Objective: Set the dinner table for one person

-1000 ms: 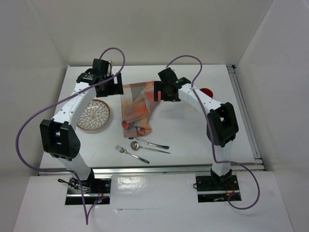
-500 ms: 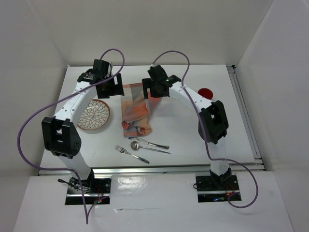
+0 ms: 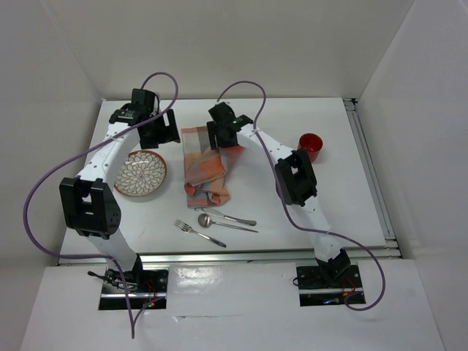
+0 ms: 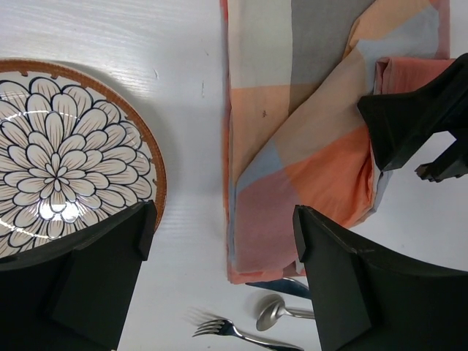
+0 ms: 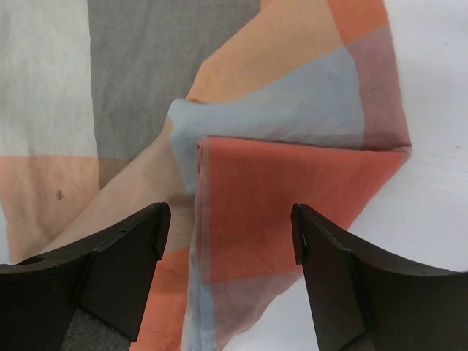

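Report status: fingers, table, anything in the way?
Left fingers open, between plate and cloth. Right fingers open, over cloth. Table not set; nothing blocking.

On the worktop: plate at left, cloth just to its right, cup well apart at far right. In front of the cloth, knife, spoon and fork close together, spoon in between, fork nearest the front edge.

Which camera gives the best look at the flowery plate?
The top external view: the plate shows nearly whole there. The left wrist view gives its pattern close up, but cropped at the edge and partly behind the left gripper. The right wrist view shows none of it.
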`<state>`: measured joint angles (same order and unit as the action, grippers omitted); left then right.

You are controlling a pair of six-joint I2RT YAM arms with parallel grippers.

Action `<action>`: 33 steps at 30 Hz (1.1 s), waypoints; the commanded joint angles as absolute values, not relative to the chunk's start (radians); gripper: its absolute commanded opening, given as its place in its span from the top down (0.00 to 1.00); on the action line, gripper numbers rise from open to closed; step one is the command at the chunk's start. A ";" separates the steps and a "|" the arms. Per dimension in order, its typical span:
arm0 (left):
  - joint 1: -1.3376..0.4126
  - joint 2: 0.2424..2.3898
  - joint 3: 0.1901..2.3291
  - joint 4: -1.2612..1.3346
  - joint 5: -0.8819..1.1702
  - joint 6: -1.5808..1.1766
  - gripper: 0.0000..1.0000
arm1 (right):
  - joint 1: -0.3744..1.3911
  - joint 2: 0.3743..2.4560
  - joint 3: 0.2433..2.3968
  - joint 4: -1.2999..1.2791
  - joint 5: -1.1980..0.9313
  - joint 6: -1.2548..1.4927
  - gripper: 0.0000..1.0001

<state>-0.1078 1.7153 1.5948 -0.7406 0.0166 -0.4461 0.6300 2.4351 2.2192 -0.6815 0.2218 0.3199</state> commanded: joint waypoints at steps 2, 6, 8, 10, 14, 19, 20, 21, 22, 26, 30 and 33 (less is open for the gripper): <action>-0.109 1.719 1.586 -0.746 0.031 -0.446 0.06 | 0.660 2.427 2.215 -0.698 0.282 0.308 0.27; -0.109 1.756 1.609 -0.746 0.054 -0.466 0.09 | 0.660 2.404 2.180 -0.698 0.324 0.319 0.57; -0.109 1.773 1.623 -0.746 0.063 -0.479 0.10 | 0.660 2.376 2.171 -0.678 0.324 0.319 0.68; -0.109 1.808 1.649 -0.746 0.063 -0.497 0.10 | 0.641 2.367 2.160 -0.678 0.315 0.319 0.77; -0.118 1.870 1.704 -0.767 0.054 -0.520 0.10 | 0.632 2.367 2.160 -0.678 0.290 0.319 0.57; -0.127 2.057 1.898 -0.867 -0.011 -0.584 0.10 | 0.623 2.379 2.169 -0.678 0.256 0.319 0.37; -0.127 2.095 1.940 -0.912 -0.011 -0.594 0.10 | 0.623 2.388 2.169 -0.678 0.256 0.319 0.37; -0.141 2.164 1.981 -0.935 -0.026 -0.606 0.10 | 0.623 2.388 2.169 -0.678 0.247 0.330 0.37; -0.152 2.193 2.015 -0.948 -0.037 -0.606 0.10 | 0.623 2.388 2.160 -0.678 0.247 0.330 0.39; -0.164 2.305 2.126 -0.959 -0.092 -0.617 0.12 | 0.614 2.388 2.132 -0.687 0.247 0.339 0.59; -0.164 2.359 2.149 -0.968 -0.114 -0.617 0.12 | 0.604 2.339 2.085 -0.675 0.247 0.339 0.83; -0.164 2.384 2.160 -0.942 -0.085 -0.617 0.12 | 0.595 2.316 2.072 -0.666 0.238 0.339 0.98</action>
